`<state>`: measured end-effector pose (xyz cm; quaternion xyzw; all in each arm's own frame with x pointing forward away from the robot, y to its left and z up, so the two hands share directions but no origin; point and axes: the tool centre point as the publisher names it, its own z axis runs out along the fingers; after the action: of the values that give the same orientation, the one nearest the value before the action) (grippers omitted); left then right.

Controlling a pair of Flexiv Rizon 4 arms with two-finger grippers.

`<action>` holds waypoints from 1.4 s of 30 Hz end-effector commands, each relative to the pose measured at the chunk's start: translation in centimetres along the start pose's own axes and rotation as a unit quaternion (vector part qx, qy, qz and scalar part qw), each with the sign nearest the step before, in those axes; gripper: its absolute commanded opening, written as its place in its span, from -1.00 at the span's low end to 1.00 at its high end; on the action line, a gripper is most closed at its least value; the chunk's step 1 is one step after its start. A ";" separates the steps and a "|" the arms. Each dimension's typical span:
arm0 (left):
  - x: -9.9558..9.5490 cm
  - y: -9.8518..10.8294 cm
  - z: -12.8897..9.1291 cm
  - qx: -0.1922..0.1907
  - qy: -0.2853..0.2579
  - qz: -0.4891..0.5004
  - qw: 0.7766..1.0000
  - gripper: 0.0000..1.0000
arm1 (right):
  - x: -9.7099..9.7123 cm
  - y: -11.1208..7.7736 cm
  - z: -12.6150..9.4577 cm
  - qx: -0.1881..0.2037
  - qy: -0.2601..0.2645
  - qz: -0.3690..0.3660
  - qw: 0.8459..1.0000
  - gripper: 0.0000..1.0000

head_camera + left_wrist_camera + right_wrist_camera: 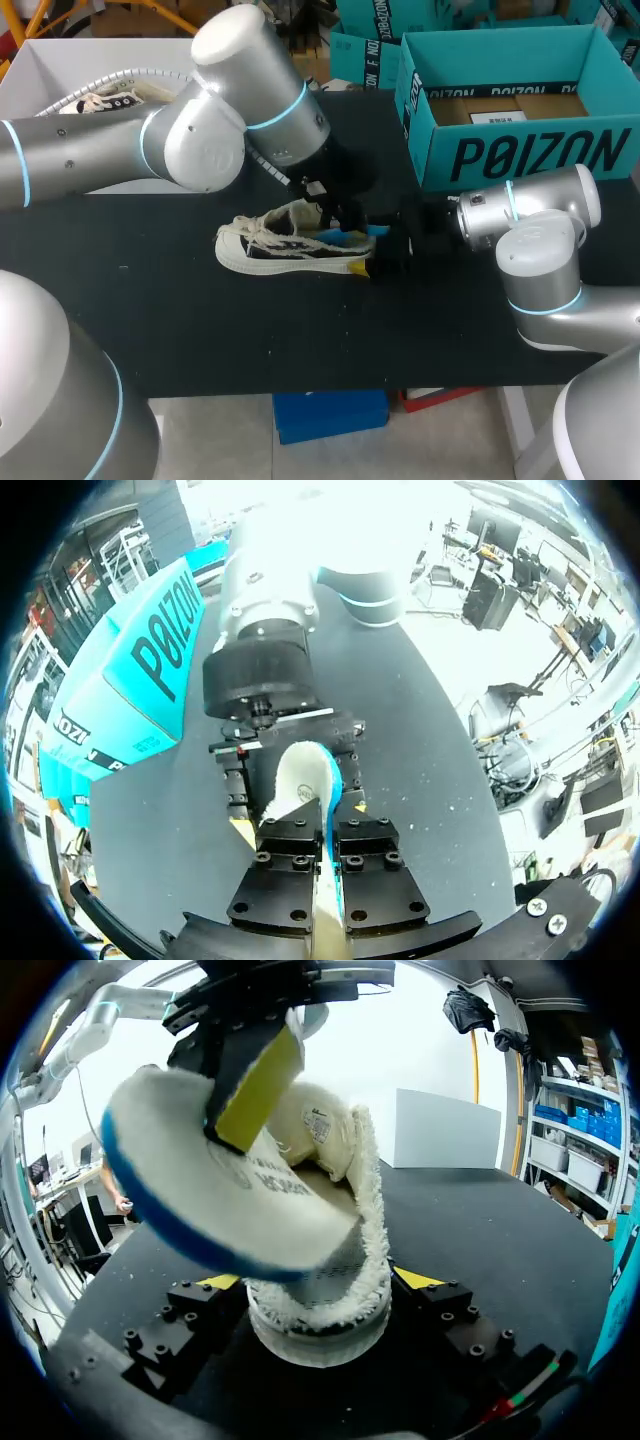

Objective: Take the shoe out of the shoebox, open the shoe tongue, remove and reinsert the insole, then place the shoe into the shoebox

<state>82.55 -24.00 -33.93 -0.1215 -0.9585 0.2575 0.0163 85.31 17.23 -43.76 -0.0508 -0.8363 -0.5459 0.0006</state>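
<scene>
I see a fuzzy fleece insole (180,1185), frayed rough cloth shoe (290,247), matt black tabletop (200,320), glossy smooth left arm (200,145) shell, matt cardboard shoebox (520,155).

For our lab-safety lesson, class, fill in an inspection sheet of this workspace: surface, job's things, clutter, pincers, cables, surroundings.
Surface: black table.
Job's things: shoe on the table; insole raised at its heel; teal shoebox open, far right.
Clutter: white box, far left, holding a second shoe.
Pincers: left pincer shut on insole; right pincer shut on shoe heel.
Cables: white ribbed cable in a slack loop by the left arm.
Surroundings: blue crate on the floor; shelves and desks beyond.
</scene>
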 end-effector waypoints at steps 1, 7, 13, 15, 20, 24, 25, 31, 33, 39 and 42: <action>0.6 -0.4 -2.4 0.047 0.012 0.008 0.999 -1.00 | 0.0 -0.1 0.2 0.001 0.000 0.001 1.000 -1.00; 0.9 -2.5 -4.3 0.102 0.027 0.010 0.994 -1.00 | 0.0 -0.1 0.2 0.001 0.000 0.001 1.000 -1.00; 1.3 -4.6 -5.9 0.162 0.039 0.004 0.986 -1.00 | 0.0 -0.1 0.2 0.001 0.000 0.001 1.000 -1.00; 1.5 -5.7 -6.3 0.179 0.040 0.006 0.983 -1.00 | 0.0 -0.1 0.2 0.001 0.000 0.001 1.000 -1.00; 2.3 -7.3 -7.5 0.242 0.047 0.007 0.969 -1.00 | 0.0 -0.1 0.2 0.001 0.000 0.001 1.000 -1.00; 2.9 -8.3 -8.3 0.279 0.048 0.007 0.959 -1.00 | 0.0 -0.1 0.2 0.001 0.000 0.001 1.000 -1.00; 3.0 -8.5 -8.4 0.293 0.053 0.010 0.955 -1.00 | 0.0 -0.1 0.2 0.001 0.000 0.001 1.000 -1.00; 3.3 -8.9 -9.3 0.355 0.070 0.006 0.932 -1.00 | 0.0 -0.1 0.2 0.001 0.000 0.001 1.000 -1.00; 3.4 -8.8 -9.7 0.372 0.072 0.001 0.925 -1.00 | 0.0 -0.1 0.2 0.001 0.000 0.001 1.000 -1.00; 3.8 -9.5 -12.1 0.390 0.057 0.009 0.919 -1.00 | 0.0 -0.1 0.2 0.001 0.000 0.001 1.000 -1.00; 4.0 -10.2 -13.7 0.393 0.044 0.018 0.918 -1.00 | 0.0 -0.1 0.2 0.001 0.000 0.001 1.000 -1.00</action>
<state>78.59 -25.55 -18.30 -0.1384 -0.7707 0.6117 0.1122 85.31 17.24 -43.76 -0.0508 -0.8363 -0.5460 0.0006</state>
